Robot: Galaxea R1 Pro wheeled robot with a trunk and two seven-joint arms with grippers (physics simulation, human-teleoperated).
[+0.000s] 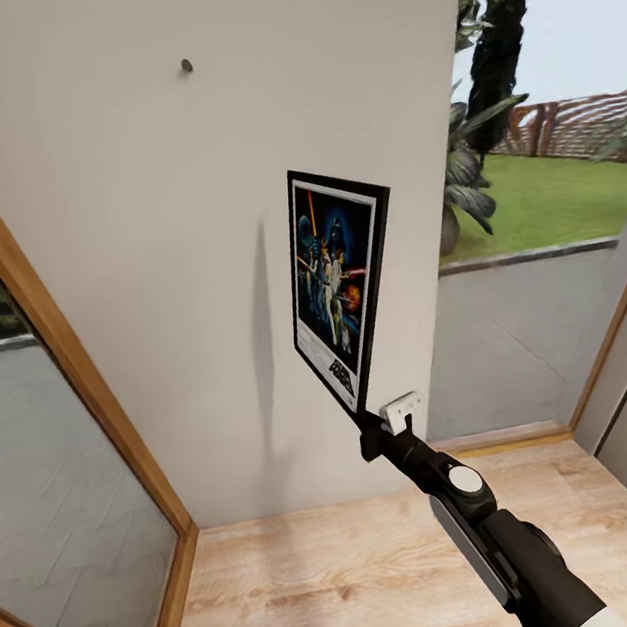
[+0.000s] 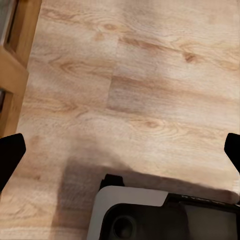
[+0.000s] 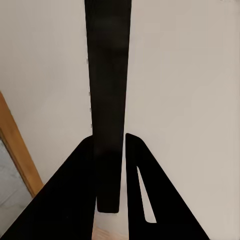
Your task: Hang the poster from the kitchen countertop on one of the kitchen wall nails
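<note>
So there's one nail [image 1: 185, 66] in the white wall [image 1: 166, 276], up around 11 o'clock from the poster [image 1: 341, 285], well apart from it, bare wall between. Wood-framed glass panels [image 1: 46, 477] sit at 9 o'clock, and a garden window [image 1: 555, 174] at 3 o'clock. Light wood floor [image 1: 346, 582] below.

One poster: tall, thin black frame, white border, dark blue artwork with figures, black lettering at its low end. It's tilted, held up close to the wall. The right gripper [image 1: 379, 422] is clamped on its bottom edge; the right wrist view shows the frame edge-on between both fingers [image 3: 142, 180].

The left gripper's fingertips [image 2: 10, 152] are spread wide over the floor, holding nothing.
</note>
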